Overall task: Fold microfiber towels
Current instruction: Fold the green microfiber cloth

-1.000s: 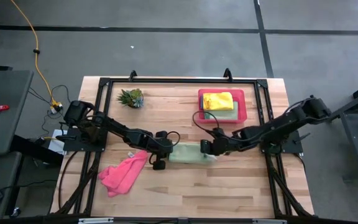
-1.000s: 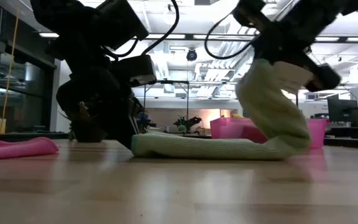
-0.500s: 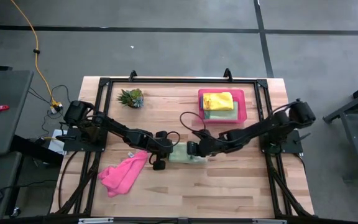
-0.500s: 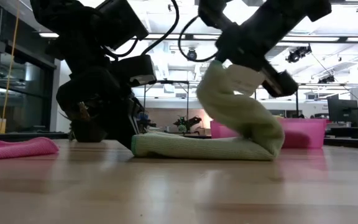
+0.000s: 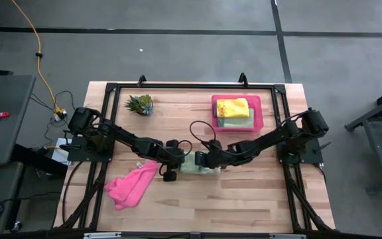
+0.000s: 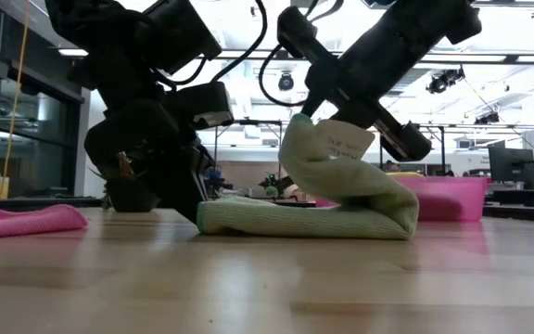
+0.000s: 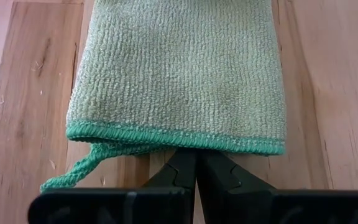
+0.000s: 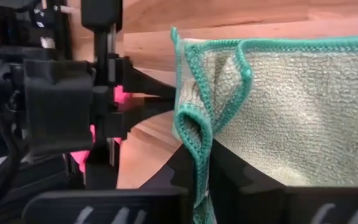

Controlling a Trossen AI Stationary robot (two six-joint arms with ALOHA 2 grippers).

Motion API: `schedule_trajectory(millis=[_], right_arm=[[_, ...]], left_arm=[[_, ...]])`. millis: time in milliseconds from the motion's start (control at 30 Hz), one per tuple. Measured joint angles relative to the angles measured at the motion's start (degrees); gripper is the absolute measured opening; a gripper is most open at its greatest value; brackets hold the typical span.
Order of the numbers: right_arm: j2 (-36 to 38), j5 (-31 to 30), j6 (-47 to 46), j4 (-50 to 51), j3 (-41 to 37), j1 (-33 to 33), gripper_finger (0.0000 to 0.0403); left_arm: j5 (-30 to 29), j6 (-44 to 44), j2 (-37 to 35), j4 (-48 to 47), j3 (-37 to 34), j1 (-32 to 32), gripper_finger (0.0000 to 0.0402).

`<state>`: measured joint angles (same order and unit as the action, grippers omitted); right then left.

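The step in hand is a fold of the light green towel (image 5: pixel 201 164), which lies near the middle of the wooden table (image 5: pixel 244 206). The left gripper (image 7: pixel 196 167) rests low on the table with its jaws fully closed, pinching one hemmed end of the towel flat. The right gripper (image 8: pixel 202 163) holds the opposite end raised above the lower layer; its jaws are nearly closed, with a bunched corner of the hem clamped between them.

To complete the fold well, the raised end should probably be lowered until its hem sits square over the pinned hem, then released. The left gripper should hold until the top layer settles, or the lower layer may slide.

The towel is a soft, ribbed microfiber with a darker teal stitched border; its folded side forms a rounded bulge in the low view. A loose corner trails beside the left gripper's fingers. A crumpled pink towel (image 5: pixel 130 185) lies near the table's front left. A yellow towel (image 5: pixel 233 107) sits folded on another pale folded cloth inside the rigid pink tray (image 5: pixel 256 124).
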<state>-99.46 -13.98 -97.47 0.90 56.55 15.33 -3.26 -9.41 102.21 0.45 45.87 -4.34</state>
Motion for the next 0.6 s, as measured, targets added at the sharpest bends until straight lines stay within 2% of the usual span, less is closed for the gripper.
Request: schedule_trajectory(millis=[400,600], right_arm=[[0.02,-1.30,0.12,-1.18,0.00,-0.72,0.0036],[0.02,-2.07,2.40,-4.23,0.00,-0.87,0.0101]], left_arm=[[0.03,0.00,0.01,0.04,-0.02,0.00,0.0000],[0.05,-0.06,0.02,0.04,-0.02,0.00,0.0000]])
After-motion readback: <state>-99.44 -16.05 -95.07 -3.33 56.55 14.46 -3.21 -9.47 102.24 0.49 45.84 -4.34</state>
